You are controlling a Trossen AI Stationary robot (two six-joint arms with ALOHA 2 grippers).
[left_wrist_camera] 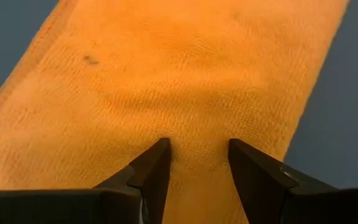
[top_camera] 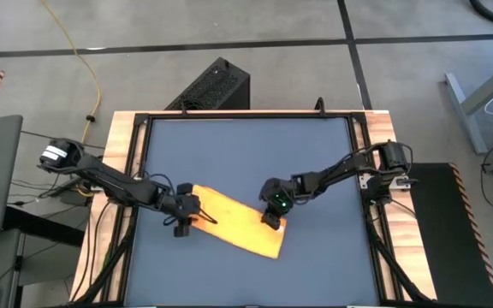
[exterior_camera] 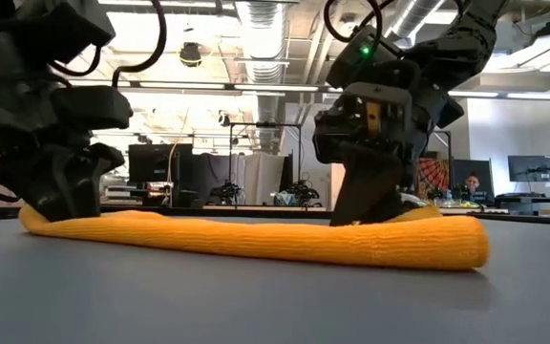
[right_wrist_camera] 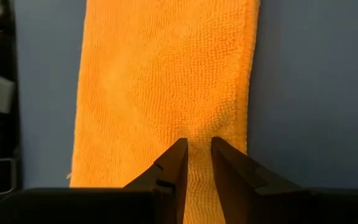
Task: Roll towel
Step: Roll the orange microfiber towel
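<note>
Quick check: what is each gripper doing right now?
Left gripper: fingers pressed down on one end of the towel, part open.
Right gripper: part open on the towel near its other end.

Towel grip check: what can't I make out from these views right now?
- Part of the towel's left end, high view: covered by the left claw.
- Any pinch of cloth, both wrist views: the fingertips press into the fabric and hide the contact.
- White tag: not visible in any view.
</note>
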